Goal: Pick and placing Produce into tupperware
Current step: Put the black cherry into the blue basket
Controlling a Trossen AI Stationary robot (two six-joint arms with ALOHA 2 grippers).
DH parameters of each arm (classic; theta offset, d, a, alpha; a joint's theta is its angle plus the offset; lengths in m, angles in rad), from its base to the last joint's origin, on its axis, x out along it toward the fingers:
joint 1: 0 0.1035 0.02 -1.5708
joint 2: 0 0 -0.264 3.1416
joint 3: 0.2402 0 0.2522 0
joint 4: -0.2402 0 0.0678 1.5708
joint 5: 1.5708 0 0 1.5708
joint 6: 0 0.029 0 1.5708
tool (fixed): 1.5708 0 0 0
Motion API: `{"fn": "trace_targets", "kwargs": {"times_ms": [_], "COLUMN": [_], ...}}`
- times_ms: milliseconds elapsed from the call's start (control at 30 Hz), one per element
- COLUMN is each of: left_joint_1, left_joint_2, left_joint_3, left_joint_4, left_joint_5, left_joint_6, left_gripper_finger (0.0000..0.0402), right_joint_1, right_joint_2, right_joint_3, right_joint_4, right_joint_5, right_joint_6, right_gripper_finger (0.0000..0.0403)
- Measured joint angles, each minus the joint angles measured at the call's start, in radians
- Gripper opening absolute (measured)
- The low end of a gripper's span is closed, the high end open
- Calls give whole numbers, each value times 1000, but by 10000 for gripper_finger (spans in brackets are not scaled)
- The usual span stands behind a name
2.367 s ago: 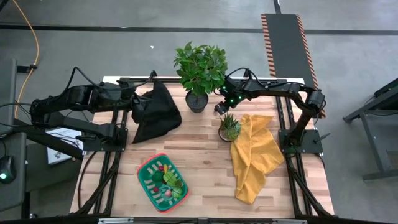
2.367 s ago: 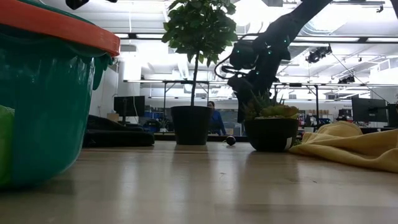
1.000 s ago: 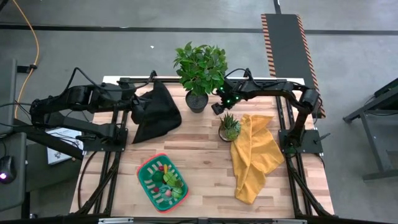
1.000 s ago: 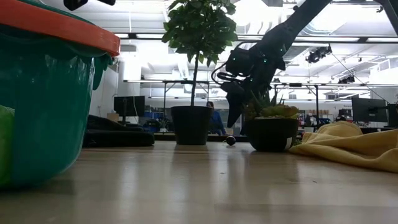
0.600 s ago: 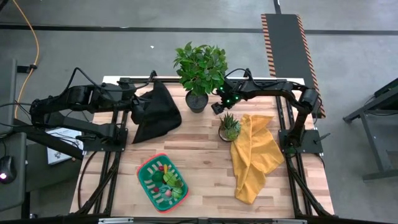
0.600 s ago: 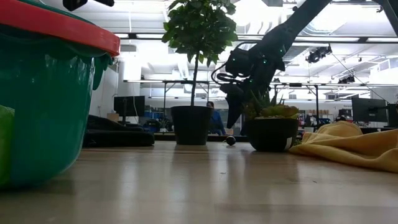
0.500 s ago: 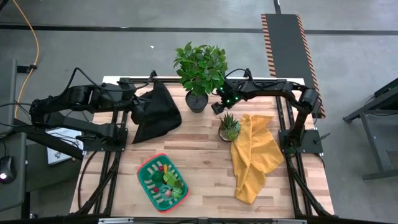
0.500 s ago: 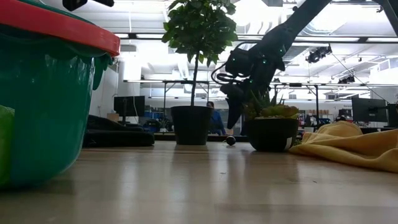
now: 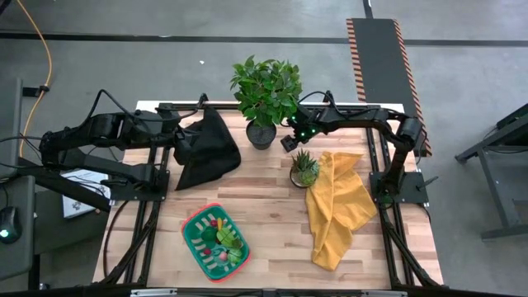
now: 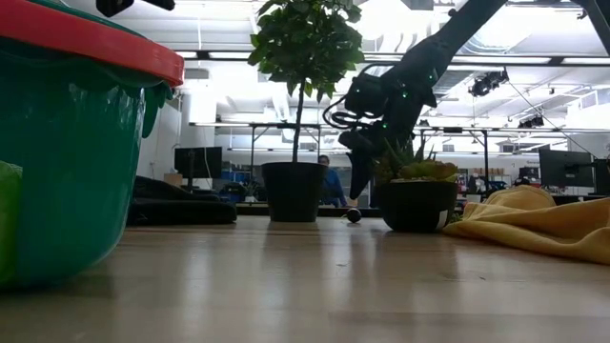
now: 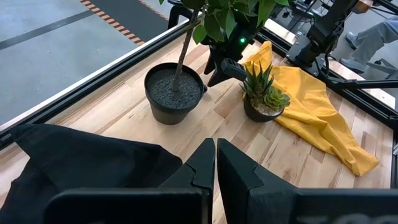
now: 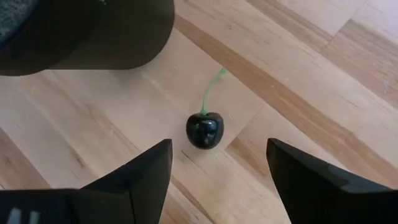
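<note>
The bench (image 9: 264,194) is pale, smooth planked wood, the cherry (image 12: 204,129) glossy dark plastic, the yellow cloth (image 9: 334,206) soft and matt.

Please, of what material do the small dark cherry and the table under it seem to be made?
The cherry looks like glossy hard plastic: small highlights shine on its dark skin, and its thin green stem seems moulded. The table looks like pale wood planks, with visible grain and seams and a smooth, slightly satin finish.
</note>
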Motion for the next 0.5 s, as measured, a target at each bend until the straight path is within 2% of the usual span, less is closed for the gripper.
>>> {"fn": "trace_targets", "kwargs": {"times_ms": [500], "left_joint_1": [0], "left_joint_2": [0], "left_joint_3": [0], "left_joint_4": [1], "left_joint_5": [0], "left_joint_6": [-3], "left_gripper_finger": [8], "right_joint_1": [27], "right_joint_2": [37], "right_joint_3": [44], "right_joint_4": [-32], "right_joint_5": [40], "right_joint_6": [-32], "right_gripper_finger": [252]}}
